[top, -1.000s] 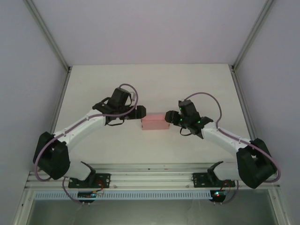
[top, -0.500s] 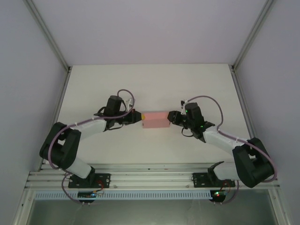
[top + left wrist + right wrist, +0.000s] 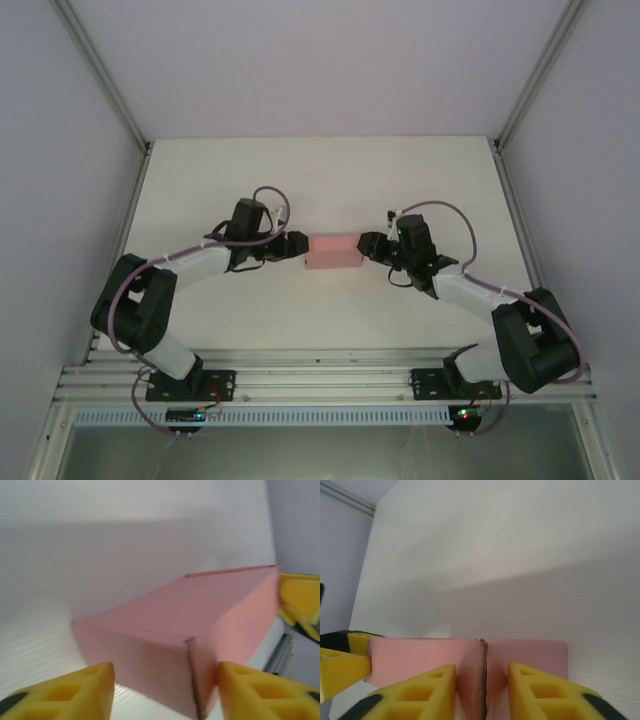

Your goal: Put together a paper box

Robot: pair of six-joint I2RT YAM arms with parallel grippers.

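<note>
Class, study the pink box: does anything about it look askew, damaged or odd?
Only slightly. The paper box is closed and lies flat on the table, but a dark seam runs down each end face, where a card edge may not sit flush.

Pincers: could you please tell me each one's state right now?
Left pincer: open, facing the box.
Right pincer: open, facing its other end.
</note>
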